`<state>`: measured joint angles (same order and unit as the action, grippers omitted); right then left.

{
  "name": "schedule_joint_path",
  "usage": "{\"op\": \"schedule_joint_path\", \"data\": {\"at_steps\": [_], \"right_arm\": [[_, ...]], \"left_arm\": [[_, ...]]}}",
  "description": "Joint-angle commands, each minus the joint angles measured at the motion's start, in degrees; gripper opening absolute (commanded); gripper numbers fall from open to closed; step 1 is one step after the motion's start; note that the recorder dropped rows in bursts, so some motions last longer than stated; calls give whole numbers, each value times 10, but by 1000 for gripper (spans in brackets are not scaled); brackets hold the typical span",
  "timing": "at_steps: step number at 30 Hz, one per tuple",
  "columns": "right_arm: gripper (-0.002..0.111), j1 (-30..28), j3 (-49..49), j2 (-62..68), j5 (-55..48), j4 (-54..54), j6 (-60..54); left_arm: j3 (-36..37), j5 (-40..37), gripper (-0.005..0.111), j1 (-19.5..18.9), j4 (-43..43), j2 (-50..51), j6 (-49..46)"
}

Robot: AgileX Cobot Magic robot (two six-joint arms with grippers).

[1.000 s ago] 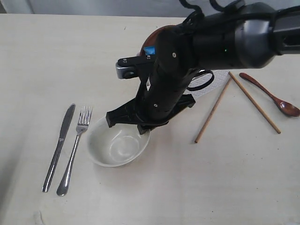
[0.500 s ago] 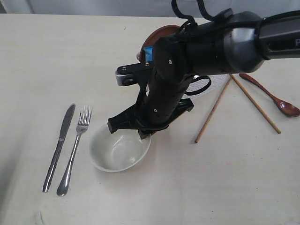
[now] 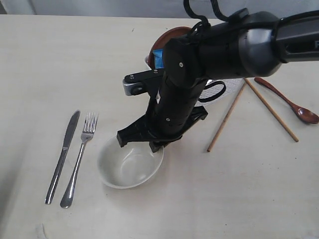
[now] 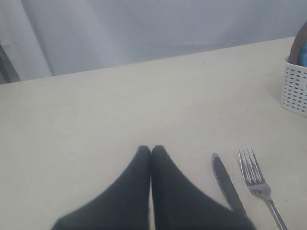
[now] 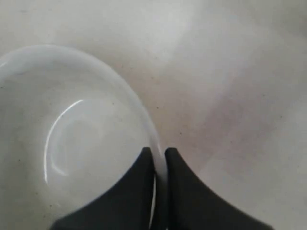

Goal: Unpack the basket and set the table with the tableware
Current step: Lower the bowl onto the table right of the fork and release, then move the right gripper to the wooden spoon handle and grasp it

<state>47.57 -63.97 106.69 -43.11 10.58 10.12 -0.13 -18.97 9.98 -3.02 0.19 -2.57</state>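
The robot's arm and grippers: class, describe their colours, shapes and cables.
The right arm is glossy black with rounded housings, a grey band, looping black cables and a silver camera block. The left gripper and right gripper are black, tapering to points.

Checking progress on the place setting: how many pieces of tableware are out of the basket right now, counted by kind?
knife: 1
fork: 1
bowl: 1, its rim pinched by the right gripper
chopsticks: 2
wooden spoon: 1
Total: 6
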Motion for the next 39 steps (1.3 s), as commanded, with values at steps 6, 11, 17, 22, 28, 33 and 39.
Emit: {"op": "schedule_joint_path", "data": {"at_steps": [6, 11, 17, 22, 28, 33, 39], "right_arm": [[42, -1, 1, 2, -3, -31, -2], [42, -1, 0, 1, -4, -58, 16], [42, -1, -6, -20, -4, -82, 26], [42, -2, -46, -52, -97, -165, 73], [42, -81, -59, -109, -181, -215, 102], [42, -190, -59, -145, -208, -209, 43], [42, -305, -44, -139, -201, -181, -28]], "left_arm": [[1, 4, 0, -1, 1, -2, 0], [1, 4, 0, -1, 1, -2, 0], [1, 4, 0, -1, 1, -2, 0], [1, 4, 0, -1, 1, -2, 0], [1, 4, 0, -1, 1, -2, 0], [1, 4, 0, -1, 1, -2, 0], [1, 4, 0, -1, 1, -2, 0]]}}
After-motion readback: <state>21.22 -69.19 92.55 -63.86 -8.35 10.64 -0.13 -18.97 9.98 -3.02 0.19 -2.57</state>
